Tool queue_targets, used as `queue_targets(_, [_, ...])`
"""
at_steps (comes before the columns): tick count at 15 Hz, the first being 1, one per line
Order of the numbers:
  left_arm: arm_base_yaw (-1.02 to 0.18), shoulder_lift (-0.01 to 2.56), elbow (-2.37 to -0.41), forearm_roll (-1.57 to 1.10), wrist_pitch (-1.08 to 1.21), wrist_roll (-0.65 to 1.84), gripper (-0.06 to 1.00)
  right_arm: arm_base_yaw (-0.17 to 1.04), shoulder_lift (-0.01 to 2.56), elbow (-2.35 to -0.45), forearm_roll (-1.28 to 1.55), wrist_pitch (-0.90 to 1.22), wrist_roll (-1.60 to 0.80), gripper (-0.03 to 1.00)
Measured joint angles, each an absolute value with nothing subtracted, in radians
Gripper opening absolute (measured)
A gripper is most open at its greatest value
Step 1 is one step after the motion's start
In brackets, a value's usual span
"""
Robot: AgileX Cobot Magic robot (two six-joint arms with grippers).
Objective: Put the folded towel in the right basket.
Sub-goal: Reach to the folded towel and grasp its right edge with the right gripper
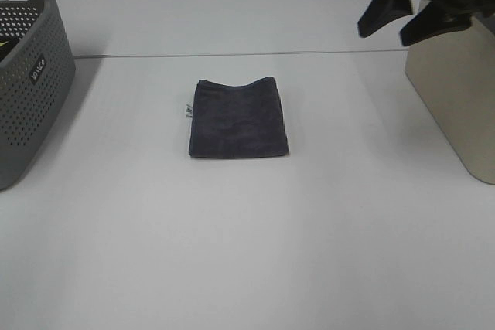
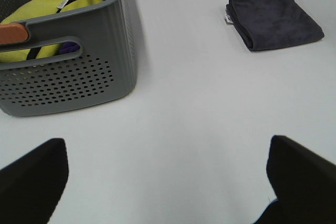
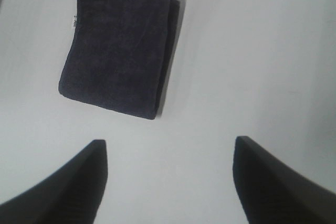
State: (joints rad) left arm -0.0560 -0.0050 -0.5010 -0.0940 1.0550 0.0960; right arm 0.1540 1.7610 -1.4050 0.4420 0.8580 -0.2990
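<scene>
White counter [image 1: 247,268] | folded towel [image 1: 238,117] lies flat on it, untouched | right basket [image 1: 456,106] stands well off to towel's right | right tool [image 1: 388,31] hangs high, right of towel, partly open, holding nothing | left tool [image 2: 168,156] well apart from towel, wide open, empty | progress: nothing done, judged; grasp, carry, release all remain

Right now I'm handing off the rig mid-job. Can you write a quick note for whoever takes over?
The left gripper is open and empty, facing the grey basket.
The right gripper is partly open and empty, raised near the right basket.
The folded towel lies flat on the table between the baskets, untouched.
Done: nothing yet.
Left to do: grasp the towel and put it in the right basket.
</scene>
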Motion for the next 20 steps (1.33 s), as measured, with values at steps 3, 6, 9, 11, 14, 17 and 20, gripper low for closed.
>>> queue_targets(3, [-0.056,-0.005,-0.501,-0.094,1.055,0.096,0.98,0.195,1.960,-1.559,0.477,0.951,-0.299,0.65])
queue_targets(6, [-0.056,-0.005,-0.501,-0.094,1.055,0.096,0.98,0.196,2.168,-1.758,0.542,1.061,-0.299,0.65])
queue_targets(9, [-0.056,-0.005,-0.501,-0.094,1.055,0.096,0.98,0.196,2.318,-1.883,0.583,1.070,-0.299,0.65])
queue_targets(11, [-0.056,-0.005,-0.501,-0.094,1.055,0.096,0.98,0.196,2.427,-1.944,0.596,1.069,-0.300,0.65])
queue_targets(14, [-0.056,-0.005,-0.501,-0.094,1.055,0.096,0.98,0.197,2.491,-1.955,0.654,1.061,-0.326,0.65])
queue_targets(17, [-0.056,-0.005,-0.501,-0.094,1.055,0.096,0.98,0.230,2.521,-1.959,0.695,1.047,-0.327,0.64])
queue_targets(20, [-0.056,-0.005,-0.501,-0.094,1.055,0.096,0.98,0.273,2.533,-1.962,0.706,0.975,-0.326,0.51])
